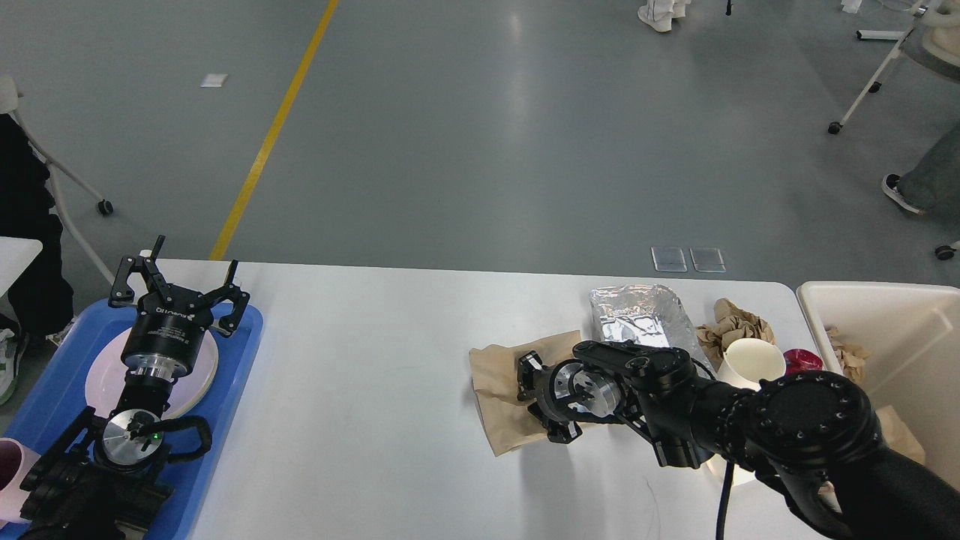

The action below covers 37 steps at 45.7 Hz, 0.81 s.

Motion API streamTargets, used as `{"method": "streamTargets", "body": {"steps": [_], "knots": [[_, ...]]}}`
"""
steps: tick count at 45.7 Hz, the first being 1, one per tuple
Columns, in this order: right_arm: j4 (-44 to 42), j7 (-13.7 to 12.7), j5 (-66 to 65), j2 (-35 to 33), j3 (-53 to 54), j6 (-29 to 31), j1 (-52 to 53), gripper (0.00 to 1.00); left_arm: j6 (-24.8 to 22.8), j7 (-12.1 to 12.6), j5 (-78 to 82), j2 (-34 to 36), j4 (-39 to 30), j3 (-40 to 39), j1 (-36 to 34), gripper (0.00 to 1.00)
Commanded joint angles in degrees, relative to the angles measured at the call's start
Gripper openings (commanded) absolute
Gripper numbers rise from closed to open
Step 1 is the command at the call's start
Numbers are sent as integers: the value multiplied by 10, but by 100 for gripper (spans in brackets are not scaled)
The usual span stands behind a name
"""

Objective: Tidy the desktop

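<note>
The desktop (pixel 375 390) is a wide white tabletop. A flat brown paper bag (pixel 499 360) lies wrinkled right of its middle. My right gripper (pixel 541 400) points down onto the bag's right half, its two fingers (pixel 527 366) apart and pressing on the paper. To the right lie a silver foil sheet (pixel 637 315), a crumpled brown paper wad (pixel 739 324), a white paper cup (pixel 750 358) and a small red item (pixel 802 360). My left gripper (pixel 180 281) hangs open and empty over the white plate (pixel 101 375) at far left.
A blue tray (pixel 225 375) at the left edge holds the plate and a pink cup (pixel 11 465). A cream bin (pixel 885 300) with brown paper scraps stands off the right end. My right arm covers the front right of the table.
</note>
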Motion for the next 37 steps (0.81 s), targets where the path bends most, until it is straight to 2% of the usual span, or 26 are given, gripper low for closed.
{"method": "streamTargets", "body": {"steps": [1,5,12,19,25,26,27,30,33,37], "knots": [[22,-7,1,3,0,3,6,0,-1,0,1,0,0,0,0,96],[86,-8,2,-5,0,3,27,0,-1,0,0,0,0,1,0,96],[197,-16,7,-63,0,-8,36,0,-1,0,0,0,0,1,0,96],[215,-17,8,-91,0,0,52,0,-1,0,0,-1,0,1,0,96],[248,-18,8,-142,-7,5,101,0,-1,0,0,-1,0,1,0,96],[257,-18,7,-152,-11,5,112,5,-1,0,0,0,0,1,0,96],[267,-18,7,-163,-14,5,125,17,-1,0,0,0,0,0,0,96],[290,-18,2,-192,-35,6,170,81,-1,0,1,-1,0,1,0,96],[316,-18,3,-207,-69,21,221,100,-1,0,0,-1,0,1,0,96],[337,-18,3,-212,-116,95,283,100,-1,0,0,-1,0,1,0,96]]}}
